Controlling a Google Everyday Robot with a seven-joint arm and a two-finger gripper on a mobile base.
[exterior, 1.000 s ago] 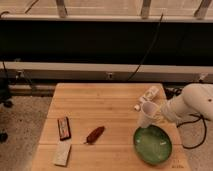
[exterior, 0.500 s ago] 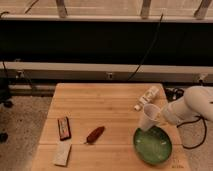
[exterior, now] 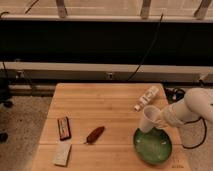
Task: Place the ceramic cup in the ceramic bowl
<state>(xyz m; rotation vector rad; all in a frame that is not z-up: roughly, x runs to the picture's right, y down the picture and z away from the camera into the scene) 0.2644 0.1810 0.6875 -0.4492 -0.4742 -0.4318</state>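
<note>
**Ceramic cup comes down toward the ceramic bowl, held by the end effector**

Compared with a second ago, the ceramic cup sits lower and the white arm has dipped with it. This brings the cup's base over the far-left part of the bowl's rim. Everything else on the wooden tabletop lies where it did.

Near the front left corner, at about 8 o'clock from the tabletop's centre, a pale flat block lies on the wood. At the block's 12 o'clock, near it but apart, lies a dark rectangular bar. At 3 o'clock from the bar is a reddish-brown oblong object, set diagonally with its higher end toward 1 o'clock.

Farther right, at about 2 o'clock from the centre, a small white bottle lies on its side, its length running from 7 to 1 o'clock. Just below it, at its 6 o'clock, hangs the ceramic cup, rim uppermost and leaning a little, clear of the wood. Its narrow lower end overlaps the ceramic bowl's rim at about 11 o'clock; whether they touch cannot be told.

The bowl rests near the front right corner, at the tabletop's 4 o'clock, its glossy green inside bare. The end effector is at the cup's 3 o'clock, clamped on the cup's side. The arm runs off from it toward 2 o'clock, out of the right edge of the view.
</note>
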